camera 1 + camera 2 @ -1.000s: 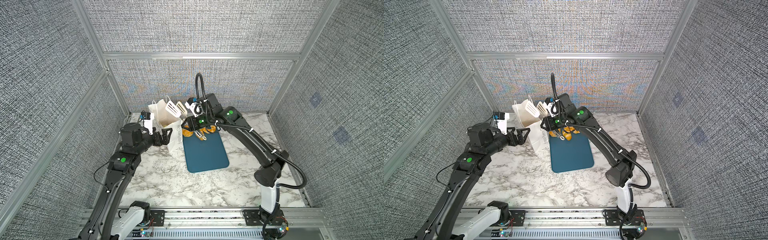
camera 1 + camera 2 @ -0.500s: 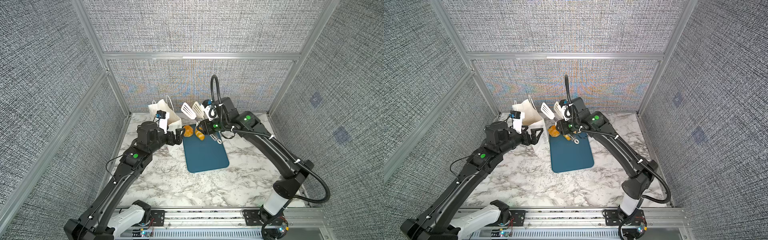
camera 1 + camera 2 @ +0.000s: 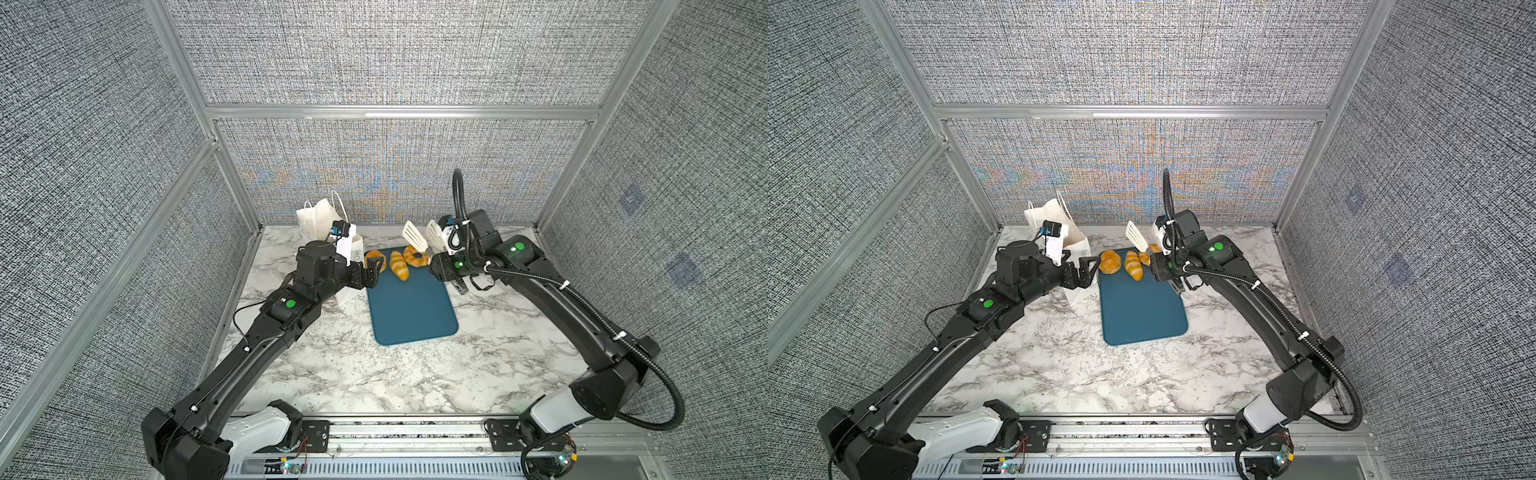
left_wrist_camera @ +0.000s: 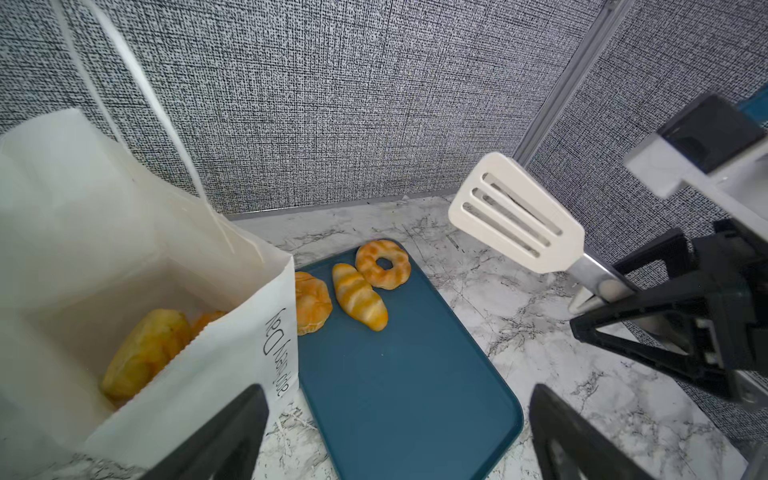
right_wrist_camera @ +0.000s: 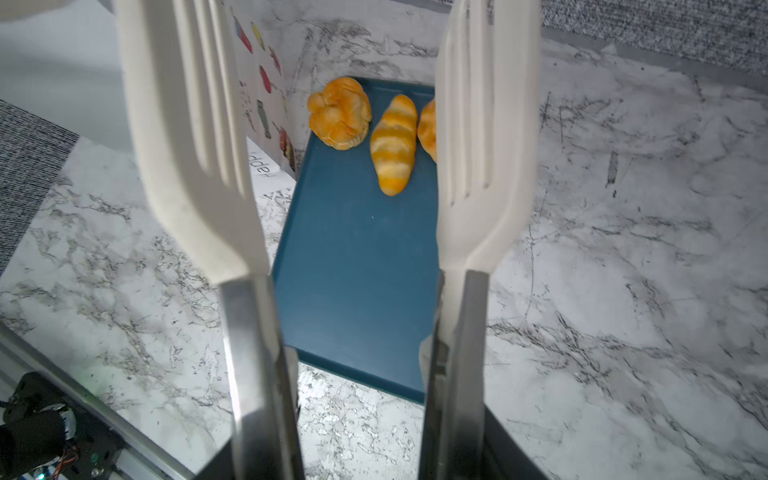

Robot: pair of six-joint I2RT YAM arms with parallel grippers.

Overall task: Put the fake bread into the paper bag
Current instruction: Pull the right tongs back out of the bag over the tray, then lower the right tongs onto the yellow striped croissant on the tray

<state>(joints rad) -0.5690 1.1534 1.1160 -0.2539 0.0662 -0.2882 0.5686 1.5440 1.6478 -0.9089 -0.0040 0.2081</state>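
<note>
Three pieces of fake bread lie at the far end of the teal tray (image 3: 411, 307): a round roll (image 3: 375, 259), a striped croissant (image 3: 400, 266) and a ring (image 3: 417, 256). More fake bread (image 4: 145, 353) lies inside the white paper bag (image 3: 318, 218), which stands left of the tray. My left gripper (image 3: 374, 272) is open and empty between the bag and the roll. My right gripper (image 3: 446, 266) is open, holding the metal arms of the white slotted tongs (image 3: 413, 235). The tongs' paddles stand apart, empty, above the tray's far right corner.
The marble table (image 3: 353, 365) is enclosed by grey fabric walls with aluminium posts (image 3: 232, 166). The bag's cord handles (image 4: 137, 83) rise beside my left wrist camera. A metal rail (image 3: 395, 432) runs along the front edge.
The right arm has carried the empty tongs from above the bag's mouth rightward to the tray's far right corner. My left gripper has moved right, from the bag's side to the tray's left edge.
</note>
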